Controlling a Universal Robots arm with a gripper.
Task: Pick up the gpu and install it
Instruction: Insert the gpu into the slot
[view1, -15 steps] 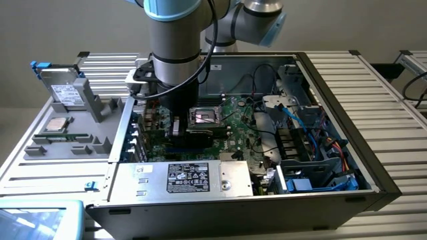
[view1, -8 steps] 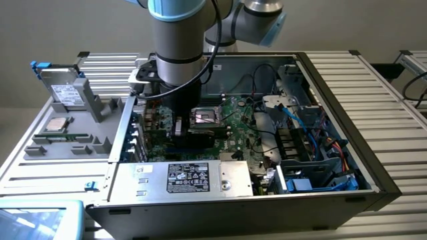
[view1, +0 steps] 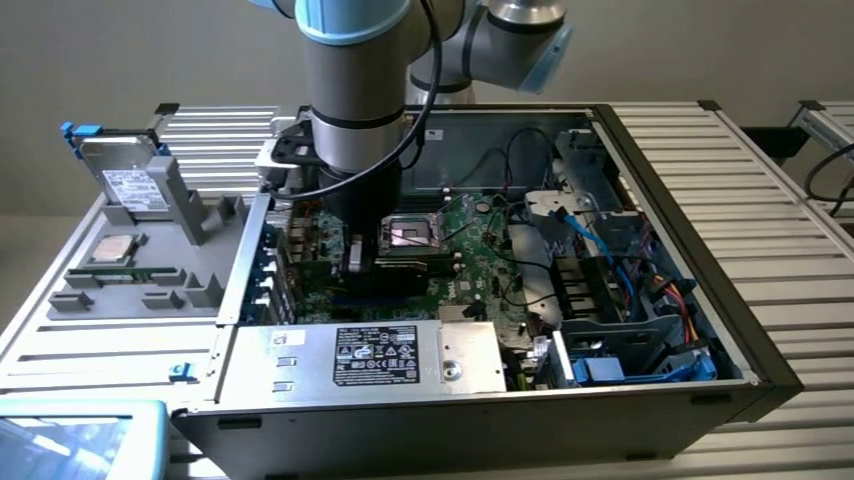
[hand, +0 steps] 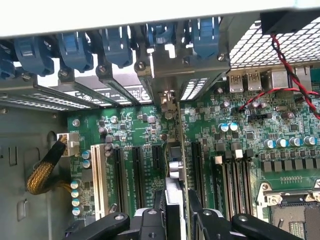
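The arm reaches straight down from above, wrist vertical, its gripper (hand: 176, 212) pointing downward with the two black fingers (hand: 150, 220) partly closed, clamping a card edge.

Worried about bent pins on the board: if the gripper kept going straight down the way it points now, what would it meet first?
Probably the gpu itself: the gripper is clamped on its top edge, with the card standing edge-on among the motherboard's expansion slots. Pushing on would drive the card into the board; how deep it sits is unclear.

Grey robot arm (view1: 354, 90) reaches down into open black metal computer case (view1: 747, 350), over green motherboard (view1: 461, 235) beside the CPU socket. Silver hard drive with white label (view1: 131, 185) stands in grey tray (view1: 80, 300) at exterior view's left.
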